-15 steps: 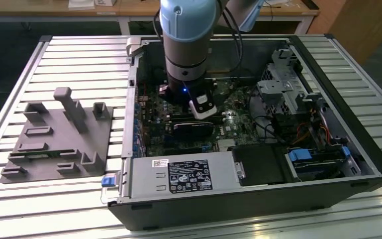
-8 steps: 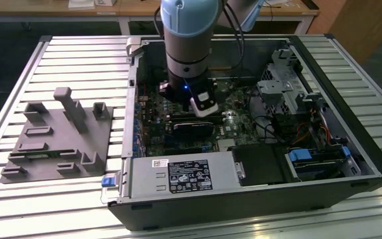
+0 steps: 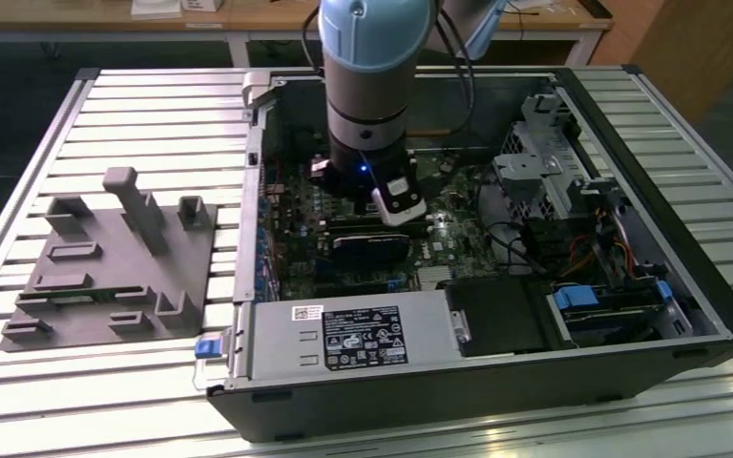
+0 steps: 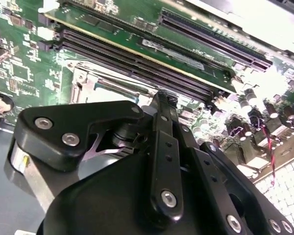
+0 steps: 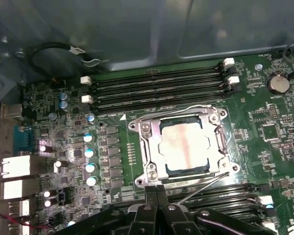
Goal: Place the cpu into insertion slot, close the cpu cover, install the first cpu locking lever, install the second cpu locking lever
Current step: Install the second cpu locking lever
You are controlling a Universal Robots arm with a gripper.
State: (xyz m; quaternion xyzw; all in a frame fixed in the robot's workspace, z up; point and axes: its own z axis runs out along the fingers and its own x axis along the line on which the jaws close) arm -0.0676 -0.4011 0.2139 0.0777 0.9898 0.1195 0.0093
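Seated already in the insertion slot [image 5: 185,147], the cpu [image 5: 184,147] is framed by the lowered cpu cover [image 5: 152,147]. A locking lever [image 5: 201,188] should be pressed squarely by the clenched, empty pincer [image 5: 156,192] poised at the socket's edge.

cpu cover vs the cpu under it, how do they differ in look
The cpu cover is a shiny silver frame with a square window; the cpu is a flat, solid, pale plate. The cover wraps the socket's edges and carries screws; the cpu shows through its window. Both are square, metallic and lie flat on the green motherboard.
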